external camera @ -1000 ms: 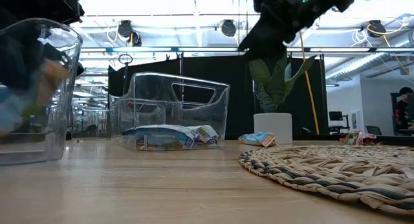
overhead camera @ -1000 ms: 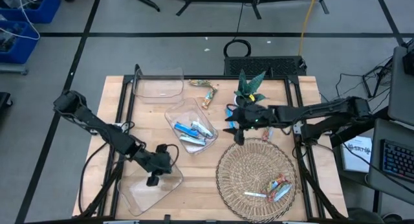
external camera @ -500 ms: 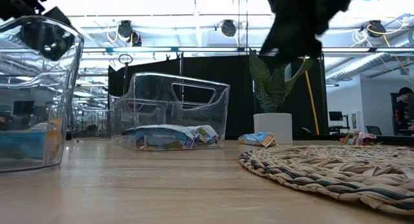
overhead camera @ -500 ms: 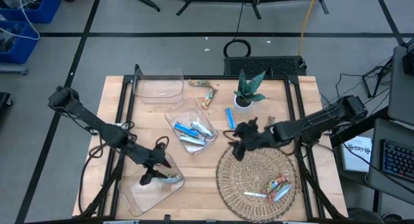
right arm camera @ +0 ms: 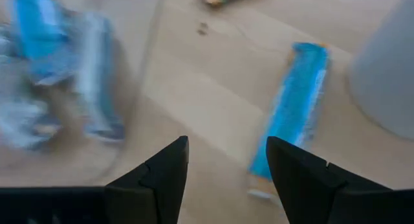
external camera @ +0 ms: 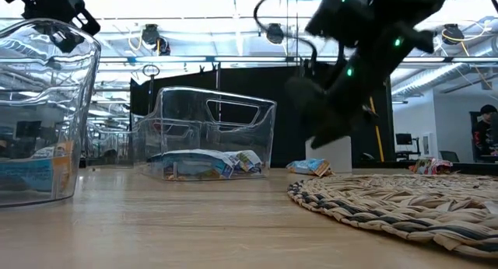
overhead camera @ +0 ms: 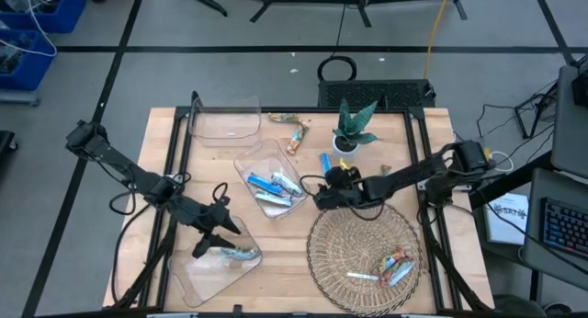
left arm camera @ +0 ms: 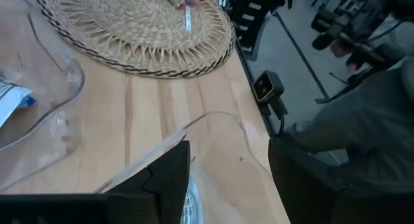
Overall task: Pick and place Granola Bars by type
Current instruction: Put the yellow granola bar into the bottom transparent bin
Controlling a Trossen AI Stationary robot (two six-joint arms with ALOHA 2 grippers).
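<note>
Lying beside right tool [right arm camera: 226, 179]: blue bar [right arm camera: 290, 107]

Three clear plastic bins are counted in the high view: one [overhead camera: 223, 123] at the upper left of the table, one [overhead camera: 273, 177] at the centre, one [overhead camera: 216, 264] at the lower left. One round woven mat [overhead camera: 335, 240] is seen at the lower right, and one potted plant [overhead camera: 350, 130] at upper centre.

Granola bars are counted as follows: one loose blue bar [overhead camera: 325, 164] beside the plant; about three blue and silver-blue bars [overhead camera: 274, 187] in the centre bin, exact number not determinable; about three bars [overhead camera: 388, 267] on the mat; two greenish-gold bars [overhead camera: 291, 128] near the top edge; at least one bar [overhead camera: 230, 254] in the lower-left bin.

Two robot arms are present.
</note>
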